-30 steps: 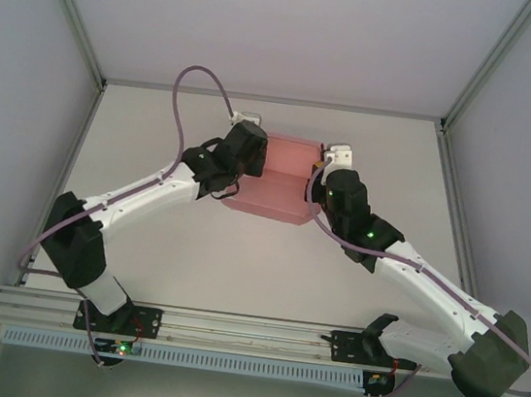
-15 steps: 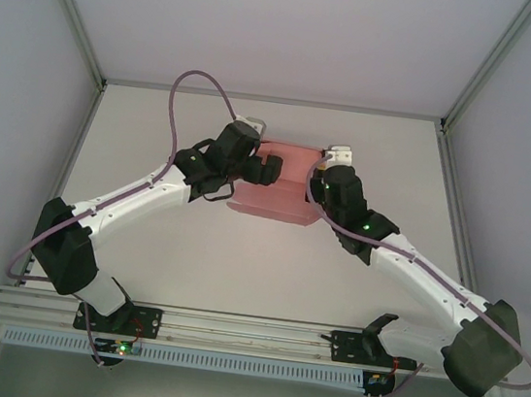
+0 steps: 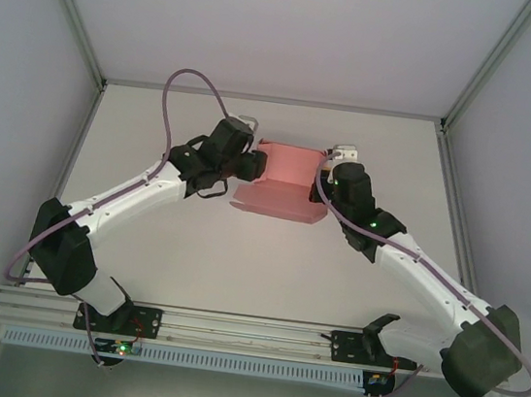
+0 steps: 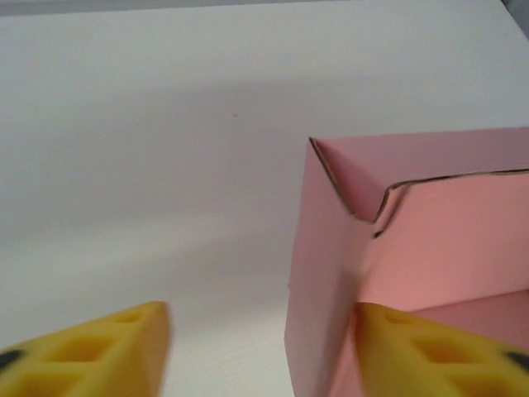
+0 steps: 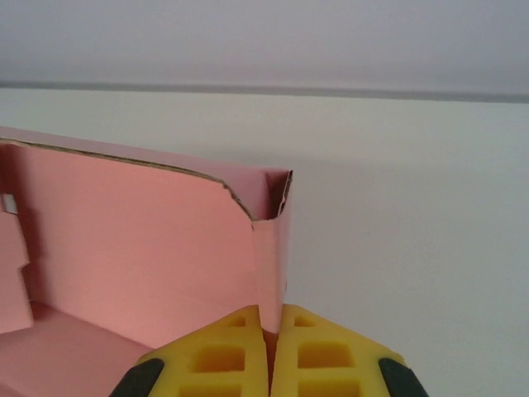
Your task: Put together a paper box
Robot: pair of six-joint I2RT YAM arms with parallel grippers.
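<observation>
Left gripper stood with its 2 yellow fingers spread apart, straddling the left side wall of the paper box. In the left wrist view, 1 finger was outside the wall with bare table showing between it and the card. The other was inside the box, close against the wall's inner face; whether it pressed on the card could not be told. Nothing was pinched there.

Right gripper had its 2 yellow pads pressed together on the right side wall. The thin pink edge ran down into the seam between them, so the card was clamped at that wall's lower part.

From above, the box was held up above the white table toward the far edge, about midway between the left and right edges, with the 2 arms reaching in from either side. It was partly formed and open on top. The back wall stood upright, and both side walls stood up at its ends. The part nearest the arms looked lower and flatter, though its exact fold was hard to make out.

At the far left corner, the wrist view showed the side wall meeting the back wall, with a small folded piece dipping in a notch below the top edge. The far right corner showed a similar notch where the wall's top edge dropped beside the corner fold.

A purple cable looped above the left arm, and another trailed along the right arm.
</observation>
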